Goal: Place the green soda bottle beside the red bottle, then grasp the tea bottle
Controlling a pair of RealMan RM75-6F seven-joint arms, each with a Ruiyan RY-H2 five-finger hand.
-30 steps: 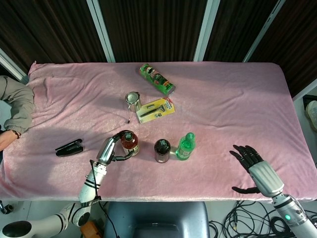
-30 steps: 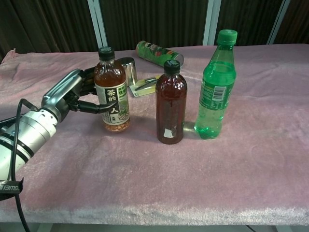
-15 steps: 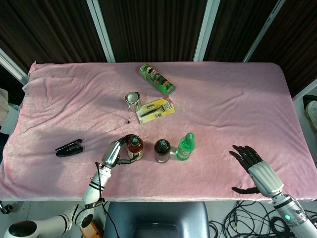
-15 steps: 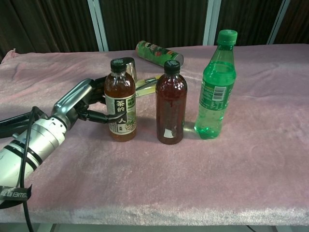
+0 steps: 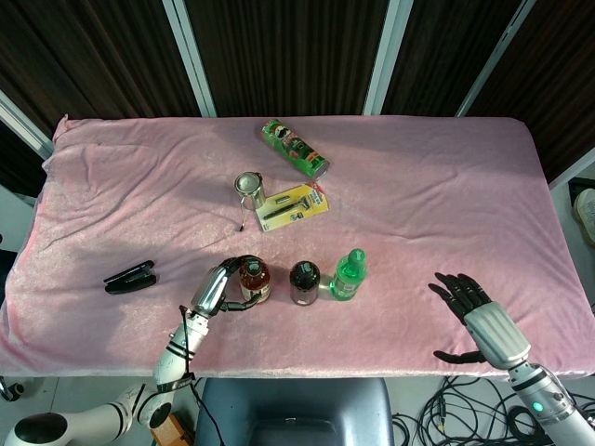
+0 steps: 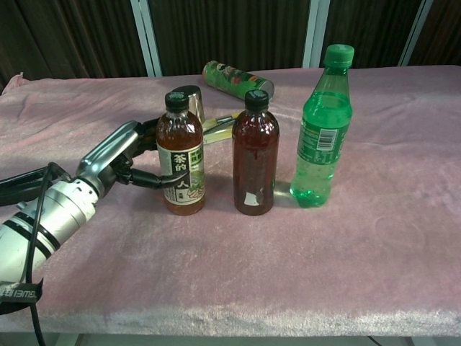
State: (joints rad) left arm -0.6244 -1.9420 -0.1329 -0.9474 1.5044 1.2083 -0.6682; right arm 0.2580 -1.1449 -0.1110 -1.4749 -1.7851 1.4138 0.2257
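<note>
My left hand [image 6: 119, 162] grasps the upright tea bottle [image 6: 180, 164], apparently resting on the table [image 6: 346, 252]; red bottle [image 6: 255, 154] at its 3 o'clock; right hand [image 5: 474, 307] released

Your table wears a matt, plush pink velvet cloth [image 6: 346, 274], creased toward its edges. On it, the translucent green plastic soda bottle [image 6: 320, 130], the dark red plastic bottle [image 6: 255, 153] and the amber tea bottle with its paper-look label [image 6: 180, 158] all shine glossy. Behind the tea bottle, a polished metal cup [image 5: 248, 188] gleams, and your left hand [image 6: 119, 160] shows smooth silver-grey metal shells.
</note>
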